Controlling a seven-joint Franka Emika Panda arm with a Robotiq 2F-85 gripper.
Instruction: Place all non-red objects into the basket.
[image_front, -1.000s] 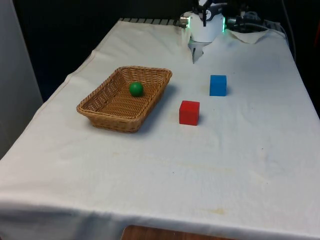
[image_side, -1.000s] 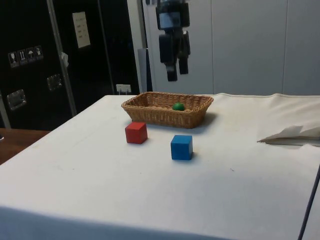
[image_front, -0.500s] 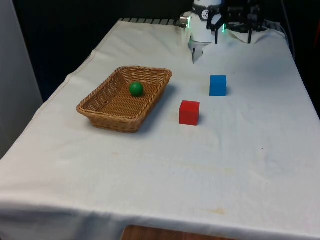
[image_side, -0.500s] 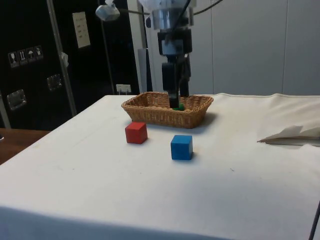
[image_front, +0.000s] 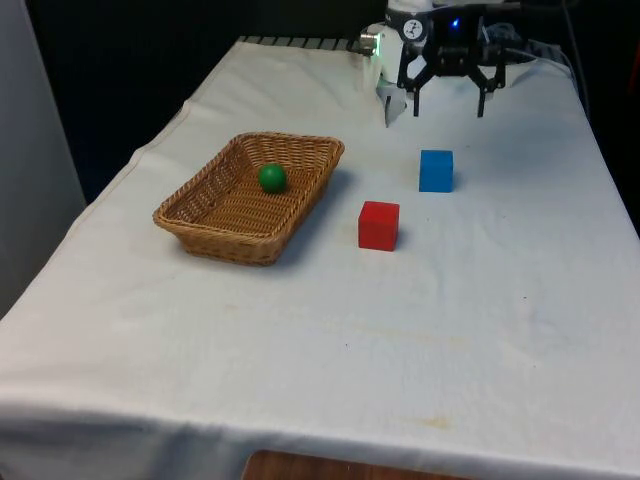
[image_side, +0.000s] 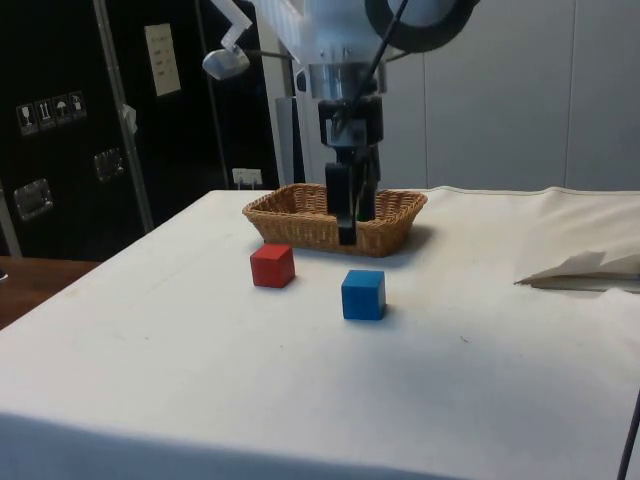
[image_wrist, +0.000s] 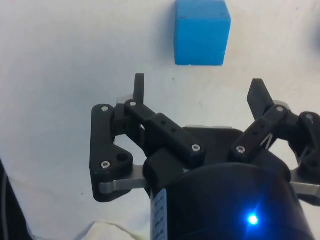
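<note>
On the tabletop (image_front: 300, 340) sit 1 blue cube (image_front: 436, 170), 1 red cube (image_front: 379, 225) and 1 basket (image_front: 205, 210) holding 1 green ball (image_front: 272, 178). The hand (image_front: 449, 105) hangs wide open and empty above the blue cube.

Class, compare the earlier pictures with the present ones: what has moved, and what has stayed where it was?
The hand has come down, open and empty, from high above the table until it hangs above the blue cube, which it has not touched. The green ball in the basket and the red cube have not moved.
</note>
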